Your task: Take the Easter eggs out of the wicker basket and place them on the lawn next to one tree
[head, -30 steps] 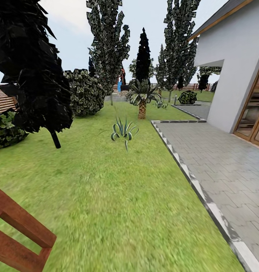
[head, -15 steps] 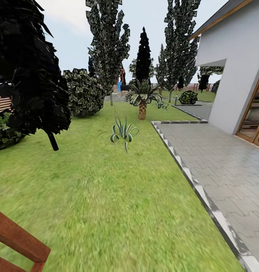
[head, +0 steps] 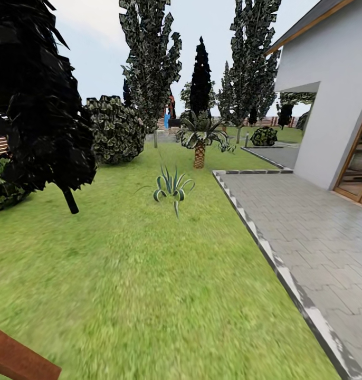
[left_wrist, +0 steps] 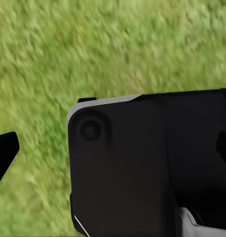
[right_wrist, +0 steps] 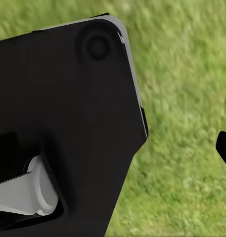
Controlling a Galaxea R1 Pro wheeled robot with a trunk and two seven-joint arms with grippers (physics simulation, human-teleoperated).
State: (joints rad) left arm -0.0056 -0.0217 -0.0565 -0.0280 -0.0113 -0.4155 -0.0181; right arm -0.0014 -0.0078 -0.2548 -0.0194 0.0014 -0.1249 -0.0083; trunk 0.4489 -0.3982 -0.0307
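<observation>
Lawn stretches ahead, paved area to right. Dark-crowned tree stands at left on grass. Both wrist views over grass; gripper state impossible to tell.

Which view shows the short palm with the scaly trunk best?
The head view: the palm stands whole, upright on the lawn beyond the spiky plant. Both wrist views give blurred grass behind dark robot parts, no palm.

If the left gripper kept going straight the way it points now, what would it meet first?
Most likely the lawn: the left wrist view shows grass beyond the dark robot housing. The fingertips are hard to make out, so depth is uncertain.
</observation>
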